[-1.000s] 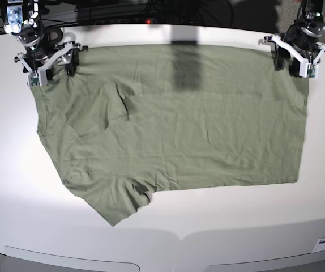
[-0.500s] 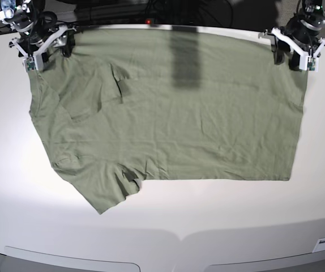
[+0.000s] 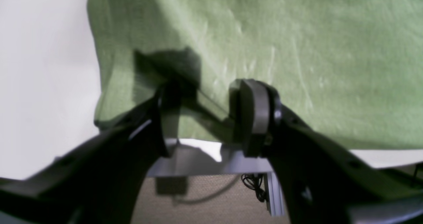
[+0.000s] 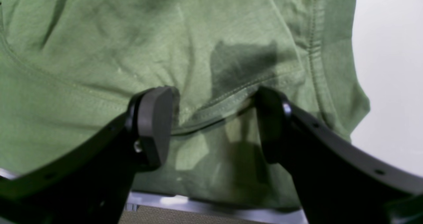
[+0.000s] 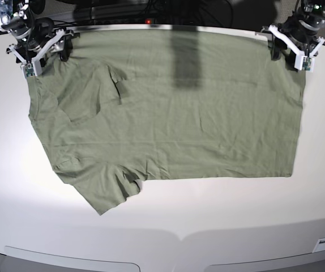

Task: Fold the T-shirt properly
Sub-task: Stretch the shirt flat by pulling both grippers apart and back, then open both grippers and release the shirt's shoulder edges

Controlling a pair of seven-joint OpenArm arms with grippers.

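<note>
My left gripper [image 5: 294,52] and right gripper [image 5: 42,54] are dragging the T-shirt [image 5: 179,113] farther back; its top edge now reaches the counter's [image 5: 15,187] rear edge.

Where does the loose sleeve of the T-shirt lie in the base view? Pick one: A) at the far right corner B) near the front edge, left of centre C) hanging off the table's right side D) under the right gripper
B: the sleeve sticks out of the T-shirt toward the table's front edge, left of centre.
</note>
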